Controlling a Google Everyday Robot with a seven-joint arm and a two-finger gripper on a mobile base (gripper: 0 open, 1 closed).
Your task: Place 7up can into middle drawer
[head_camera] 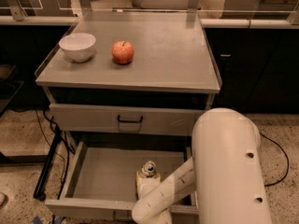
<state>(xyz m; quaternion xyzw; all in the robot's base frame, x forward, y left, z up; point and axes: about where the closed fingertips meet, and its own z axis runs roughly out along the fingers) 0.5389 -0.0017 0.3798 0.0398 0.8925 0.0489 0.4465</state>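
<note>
The 7up can, silver with a pull-tab top, stands upright inside the open middle drawer, near the middle of its grey tray and toward the front. My gripper reaches down into the drawer from the lower right and is slightly open around the can's body. Only the can's top shows above the cream fingers. My large cream arm covers the drawer's right side.
A closed grey drawer front with a black handle sits just above the open drawer. On the grey cabinet top are a white bowl and a red apple. Cables hang on the left.
</note>
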